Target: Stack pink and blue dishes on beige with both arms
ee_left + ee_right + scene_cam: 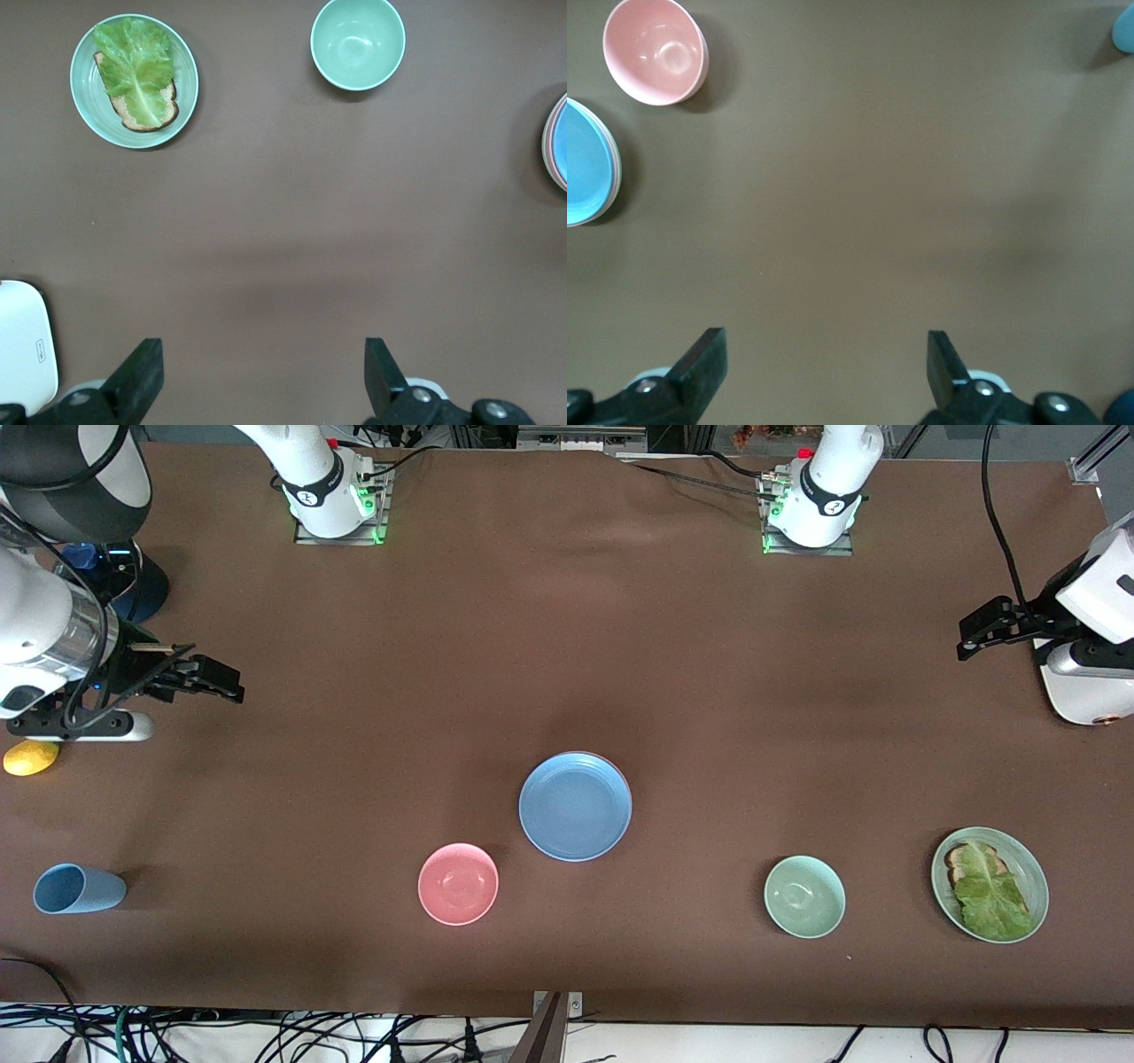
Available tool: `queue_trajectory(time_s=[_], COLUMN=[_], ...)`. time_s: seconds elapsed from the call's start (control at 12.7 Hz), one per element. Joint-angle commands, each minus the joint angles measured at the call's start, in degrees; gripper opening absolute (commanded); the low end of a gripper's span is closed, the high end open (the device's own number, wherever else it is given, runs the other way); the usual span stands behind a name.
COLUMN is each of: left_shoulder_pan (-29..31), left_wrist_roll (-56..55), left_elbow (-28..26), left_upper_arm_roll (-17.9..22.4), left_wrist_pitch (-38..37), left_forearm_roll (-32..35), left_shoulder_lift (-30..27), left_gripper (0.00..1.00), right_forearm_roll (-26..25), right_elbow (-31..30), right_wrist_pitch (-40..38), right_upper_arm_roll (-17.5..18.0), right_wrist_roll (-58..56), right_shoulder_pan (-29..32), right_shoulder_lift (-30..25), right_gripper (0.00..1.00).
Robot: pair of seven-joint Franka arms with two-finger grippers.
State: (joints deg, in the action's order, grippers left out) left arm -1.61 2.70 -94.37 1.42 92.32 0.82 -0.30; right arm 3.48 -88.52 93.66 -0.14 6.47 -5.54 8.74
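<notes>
Both sets of fingers were spread wide and held nothing: your left gripper hung over bare counter at its own end, your right gripper likewise. Between them, the blue plate topped the stack, a pink plate's rim just peeking from under it, the pink bowl just beside.

Flat round mid-blue matte plate with ringed rim lies level mid-tabletop, topmost of a stack. Thin pale pink plate rim peeks out directly beneath it, on the edge toward the left arm's end. Left wrist view shows pink edge under blue; beige plate cannot be made out for certain.
</notes>
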Motion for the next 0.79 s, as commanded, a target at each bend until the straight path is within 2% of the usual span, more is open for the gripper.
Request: queue_trajectory(time_s=[0.0, 0.16, 0.71], left_shoulder_pan=[-0.2, -0.2, -0.2], left_wrist_roll=[0.1, 0.1, 0.1], left_elbow=[-0.5, -0.5, -0.5], left_upper_arm_roll=[0.2, 0.2, 0.2], left_wrist_pitch=[0.6, 0.6, 0.5], left_forearm_roll=[-0.6, -0.6, -0.6], left_shoulder_lift=[-0.6, -0.6, -0.6], left_gripper=[1.00, 1.00, 1.00], right_forearm_roll=[-4.5, -5.9, -6.0], right_elbow=[-5.1, -4.9, -3.4], right_wrist_pitch=[2.5, 2.3, 1.6], right_upper_arm_roll=[5.5, 5.7, 5.8], right_wrist_roll=[-2.3, -2.5, -2.6], right_shoulder_pan=[5.8, 5.8, 5.6], right_shoulder_lift=[-3.9, -4.2, -3.9], right_gripper=[1.00, 1.00, 1.00])
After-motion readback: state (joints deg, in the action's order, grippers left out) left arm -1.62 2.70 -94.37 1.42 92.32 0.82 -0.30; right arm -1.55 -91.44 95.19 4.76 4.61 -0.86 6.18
